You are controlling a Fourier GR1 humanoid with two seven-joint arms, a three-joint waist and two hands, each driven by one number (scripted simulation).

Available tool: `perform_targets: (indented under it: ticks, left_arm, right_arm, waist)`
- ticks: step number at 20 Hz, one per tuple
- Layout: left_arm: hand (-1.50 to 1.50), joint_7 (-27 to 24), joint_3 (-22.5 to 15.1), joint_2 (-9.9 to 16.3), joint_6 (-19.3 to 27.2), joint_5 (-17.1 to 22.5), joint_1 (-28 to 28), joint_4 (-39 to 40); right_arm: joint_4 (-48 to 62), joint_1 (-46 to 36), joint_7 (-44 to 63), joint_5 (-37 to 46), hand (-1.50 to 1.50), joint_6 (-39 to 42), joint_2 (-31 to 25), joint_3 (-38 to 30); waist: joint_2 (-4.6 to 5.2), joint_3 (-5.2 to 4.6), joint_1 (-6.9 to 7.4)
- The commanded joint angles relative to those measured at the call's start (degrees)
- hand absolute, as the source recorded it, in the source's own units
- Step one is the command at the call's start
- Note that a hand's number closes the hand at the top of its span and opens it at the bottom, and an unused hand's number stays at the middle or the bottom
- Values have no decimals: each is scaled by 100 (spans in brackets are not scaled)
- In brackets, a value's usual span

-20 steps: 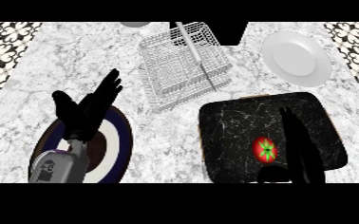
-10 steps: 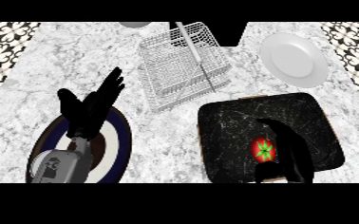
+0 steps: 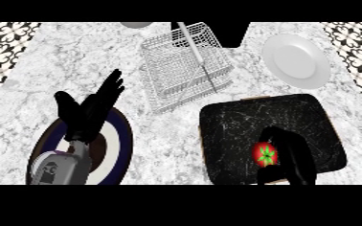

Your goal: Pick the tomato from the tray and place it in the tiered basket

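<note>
The right hand curls its fingers over and around the tomato, which still sits on the black tray, toward the middle of the tray's near part. The fingers arch across the tomato's far side and the thumb seems to sit on its near side, so the grasp looks close to closing, though the lift has not begun. Beyond the tray's far left corner stands the wire tiered basket; beyond its far right corner lies a white plate. Well left of the tray, the left hand rests with straight fingers over a dark-rimmed plate. The risk is the round tomato rolling out sideways if the fingers close off-centre.
</note>
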Motion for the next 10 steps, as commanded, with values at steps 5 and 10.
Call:
perform_targets:
  ticks: [5,10]
  left_arm:
    - [0,146,66,72,-38,43,-51,-168]
    - [0,-132,60,-48,-98,-62,231,-88]
  right_arm:
    - [928,-795,52,212,150,1726,-948,-49]
    - [-526,-557,343,-157,150,2442,-760,-66]
  waist:
    - [114,165,125]
    - [93,162,3]
